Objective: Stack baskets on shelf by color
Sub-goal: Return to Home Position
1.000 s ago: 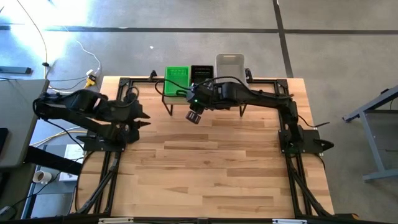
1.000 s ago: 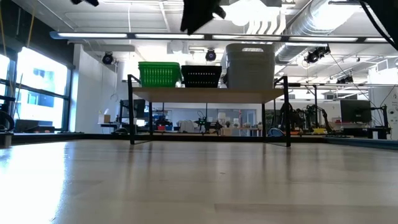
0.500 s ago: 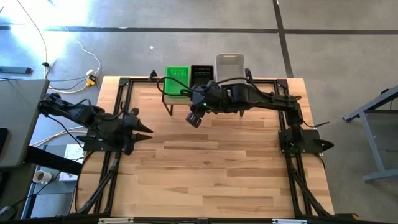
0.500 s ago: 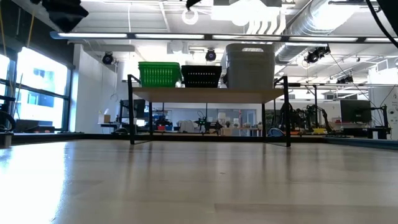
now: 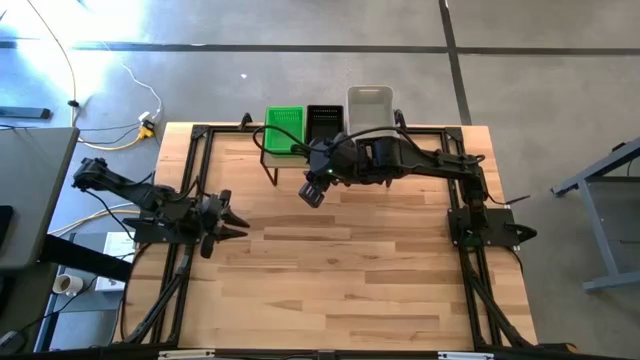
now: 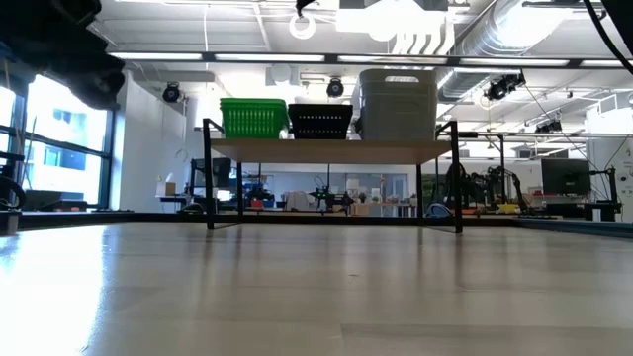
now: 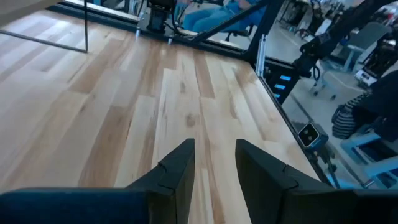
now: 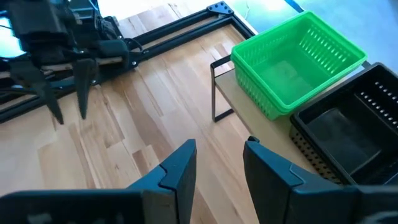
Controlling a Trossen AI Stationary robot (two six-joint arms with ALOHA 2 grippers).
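Observation:
On the shelf (image 6: 331, 150) at the table's far edge stand a green basket stack (image 5: 284, 127), a black basket stack (image 5: 324, 122) and a taller pale grey basket stack (image 5: 369, 105), each resting by its bottom on the board. My right gripper (image 5: 312, 188) hovers open in front of the shelf, above the table, with the green basket (image 8: 298, 59) and black basket (image 8: 348, 124) ahead of it. My left gripper (image 5: 230, 213) is open, low over the table's left side, far from the shelf. Nothing is between either pair of fingers.
Bare wooden tabletop (image 5: 340, 270) spreads in front of the shelf. A black metal frame (image 5: 190, 160) runs along the table's edges and carries both arm bases. Room and equipment lie beyond the far edge (image 6: 554, 188).
My left gripper has sunk toward the table at its left side and tipped from pointing steeply down to nearly level, the arm folding back over its base. My right gripper has risen a little in front of the shelf and rolled slightly. The baskets have not moved.

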